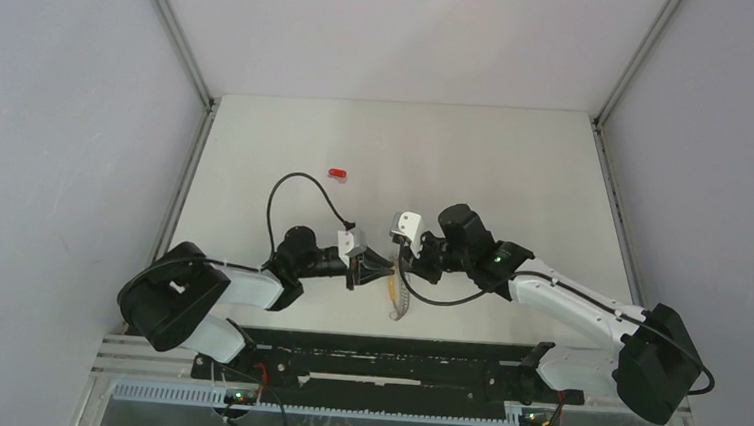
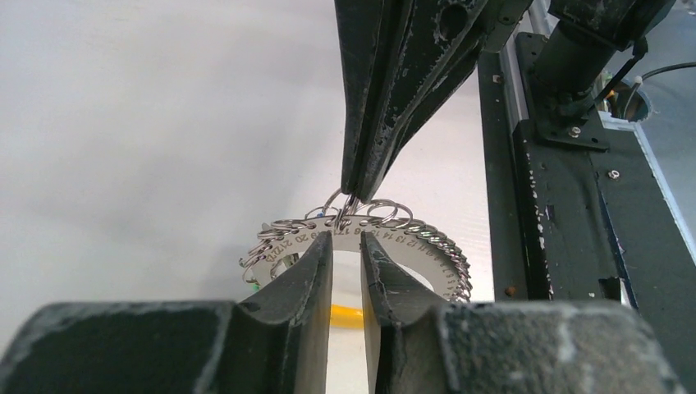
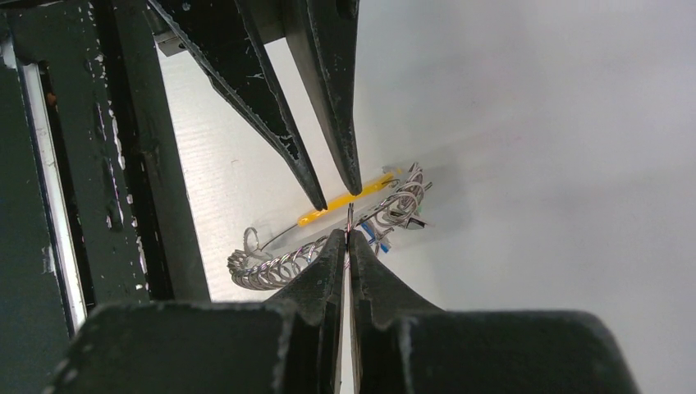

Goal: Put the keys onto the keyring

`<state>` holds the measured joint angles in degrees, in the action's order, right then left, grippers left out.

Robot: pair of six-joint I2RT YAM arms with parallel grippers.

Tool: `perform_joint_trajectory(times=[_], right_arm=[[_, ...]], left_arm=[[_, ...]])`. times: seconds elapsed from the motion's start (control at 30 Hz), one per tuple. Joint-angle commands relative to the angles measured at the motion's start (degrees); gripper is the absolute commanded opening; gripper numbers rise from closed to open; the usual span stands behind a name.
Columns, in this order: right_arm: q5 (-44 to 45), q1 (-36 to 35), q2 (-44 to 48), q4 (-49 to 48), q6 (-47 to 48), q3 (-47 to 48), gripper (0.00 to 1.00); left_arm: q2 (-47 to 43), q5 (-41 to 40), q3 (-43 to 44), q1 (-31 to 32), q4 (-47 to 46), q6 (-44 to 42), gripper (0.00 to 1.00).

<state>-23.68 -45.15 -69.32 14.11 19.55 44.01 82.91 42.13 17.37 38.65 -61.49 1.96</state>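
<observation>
Top view: you see red key alone on counter, well apart from both pincers. Left pincer and right pincer meet over keyring.
Left wrist view: your left pincer narrowly apart, gripping nothing. Right pincer clamped on one wire loop of keyring.
Right wrist view: right pincer together on thin wire. Yellow key hangs on keyring, behind left pincer tips.

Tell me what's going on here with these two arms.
Both arms meet over a numbered metal disc hung with small split rings. The right gripper has its fingers shut on one ring. The left gripper has its fingers narrowly apart at the disc's edge. A yellow key shows beside it; a red key lies apart, farther back.
</observation>
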Motion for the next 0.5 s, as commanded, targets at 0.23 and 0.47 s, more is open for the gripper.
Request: perform_joint_trajectory(times=[0.23, 0.47], right_arm=[[-1.3, -1.1, 0.7, -2.6, 1.0, 2.6, 0.0], [-1.1, -1.5, 0.0, -3.0, 1.0, 2.5, 0.0]], left_arm=[[-1.7, -0.1, 4.1, 1.7, 2.2, -3.5, 0.19], [-1.4, 0.3, 4.6, 2.3, 2.2, -3.1, 0.14]])
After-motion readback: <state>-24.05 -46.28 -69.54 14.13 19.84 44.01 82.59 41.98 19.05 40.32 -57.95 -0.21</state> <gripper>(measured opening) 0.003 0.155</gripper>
